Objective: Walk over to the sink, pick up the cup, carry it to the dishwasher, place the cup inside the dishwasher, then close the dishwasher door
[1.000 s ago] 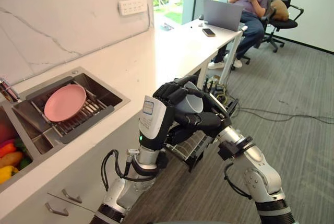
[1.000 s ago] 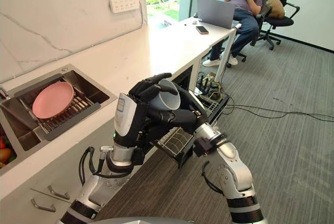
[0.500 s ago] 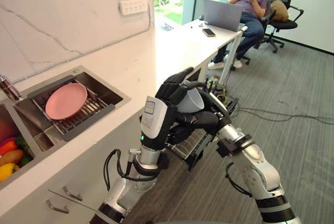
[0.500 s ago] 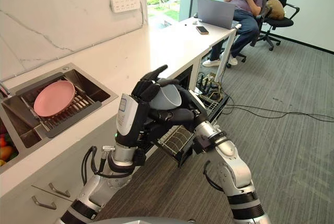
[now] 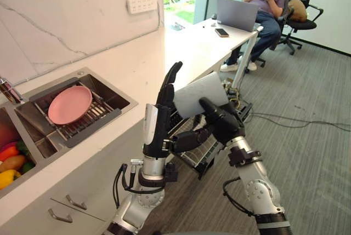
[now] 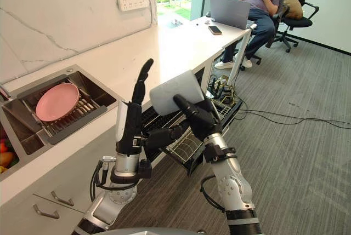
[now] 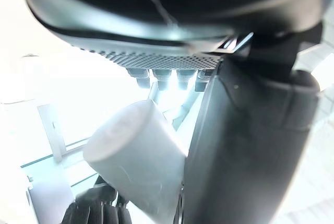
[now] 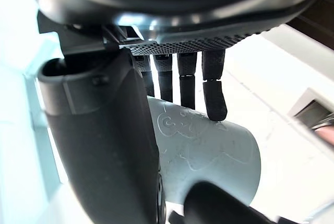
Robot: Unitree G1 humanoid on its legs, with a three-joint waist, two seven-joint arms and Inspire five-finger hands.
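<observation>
Carrying step: the right hand (image 5: 222,124) is curled round the pale grey cup (image 5: 200,93), the left hand (image 5: 164,103) straight-fingered beside it; next, I'd say, lower it into the wire dishwasher rack (image 6: 184,148).

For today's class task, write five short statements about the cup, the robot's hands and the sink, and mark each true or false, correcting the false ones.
1. The right hand holds the cup. True.
2. The left hand is curled round the cup. False: its fingers stand straight beside it.
3. A pink plate lies in the sink. True.
4. The cup sits in the dishwasher rack. False: it is held in the air.
5. The laptop is closed. False: it is open.
</observation>
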